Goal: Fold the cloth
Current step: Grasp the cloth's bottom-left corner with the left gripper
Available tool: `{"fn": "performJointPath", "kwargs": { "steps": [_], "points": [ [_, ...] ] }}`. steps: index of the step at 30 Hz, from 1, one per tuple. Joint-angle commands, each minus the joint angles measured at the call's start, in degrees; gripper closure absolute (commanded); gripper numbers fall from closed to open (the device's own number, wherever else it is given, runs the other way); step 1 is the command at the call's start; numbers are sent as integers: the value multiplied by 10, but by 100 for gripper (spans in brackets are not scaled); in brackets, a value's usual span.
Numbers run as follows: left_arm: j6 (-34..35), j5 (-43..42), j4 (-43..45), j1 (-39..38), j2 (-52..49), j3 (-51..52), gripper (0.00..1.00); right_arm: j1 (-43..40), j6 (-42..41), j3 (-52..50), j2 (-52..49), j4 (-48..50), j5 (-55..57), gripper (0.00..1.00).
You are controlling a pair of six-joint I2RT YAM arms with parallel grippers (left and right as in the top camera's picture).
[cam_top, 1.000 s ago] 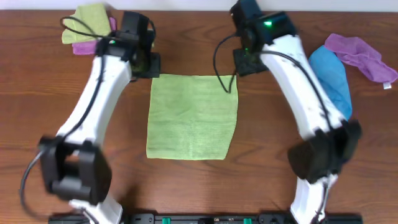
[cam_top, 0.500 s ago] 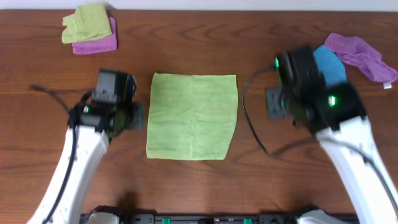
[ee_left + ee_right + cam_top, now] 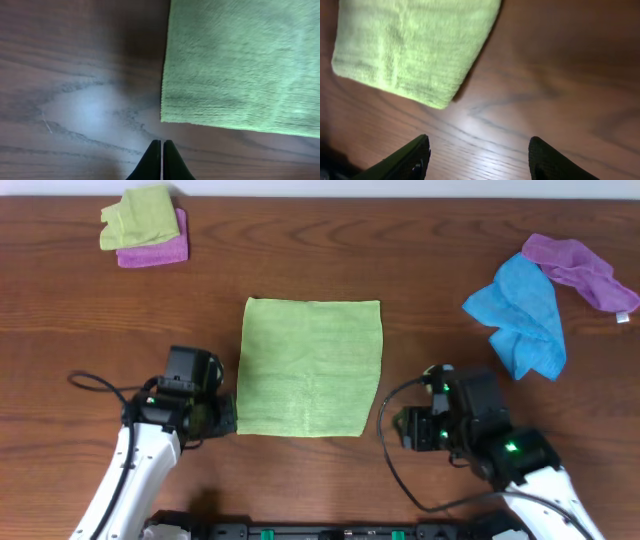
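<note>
Both arms have pulled back from the far edge to the near corners of the cloth (image 3: 309, 367), which lies flat and unfolded at the centre of the table (image 3: 320, 250). The left gripper (image 3: 220, 418), fingers pressed together and empty, sits at its 7 o'clock. The right gripper (image 3: 403, 429), spread wide, is at 5 o'clock, likely readying a grasp.

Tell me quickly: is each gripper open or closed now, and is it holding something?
Left gripper: closed, holding nothing.
Right gripper: open, holding nothing.
</note>
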State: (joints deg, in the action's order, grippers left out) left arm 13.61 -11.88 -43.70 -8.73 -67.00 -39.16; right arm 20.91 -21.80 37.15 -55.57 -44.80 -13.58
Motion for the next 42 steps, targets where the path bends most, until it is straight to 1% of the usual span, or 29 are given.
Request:
{"fn": "performJointPath", "kwargs": {
  "steps": [1,4,6,7,8,12,16,20,27,29,30,36,42],
  "points": [
    [24,-9,19,1,0,34,94,-3,-17,-6,-25,14,-49,36],
    [42,-17,45,1,0,58,93,-3,-17,-6,-47,22,-54,36],
    [49,-18,54,1,0,67,86,-3,-17,-6,-55,25,-56,35],
    [50,-19,59,1,0,72,79,-3,-17,-6,-56,25,-56,36],
    [53,-23,63,1,0,76,75,-3,-17,-6,-57,25,-56,35],
    [66,-35,82,1,-4,92,68,-3,-17,-6,-57,26,-56,35],
    [76,-81,128,1,-20,107,68,-3,-16,-6,-57,26,-55,35],
    [87,-82,155,1,-39,116,68,-3,-13,-6,-57,24,-55,36],
    [85,-70,168,1,-71,118,68,-3,-13,-6,-57,23,-55,36],
    [82,-68,177,1,-82,118,67,-3,-13,-6,-57,23,-56,35],
    [82,-66,184,1,-90,118,64,-3,-13,-6,-57,23,-56,35],
    [82,-61,223,1,-137,118,64,-3,-13,-6,-57,17,-55,36],
    [74,-62,227,1,-151,118,64,-3,-13,-6,-57,17,-55,36]
  ]
}}
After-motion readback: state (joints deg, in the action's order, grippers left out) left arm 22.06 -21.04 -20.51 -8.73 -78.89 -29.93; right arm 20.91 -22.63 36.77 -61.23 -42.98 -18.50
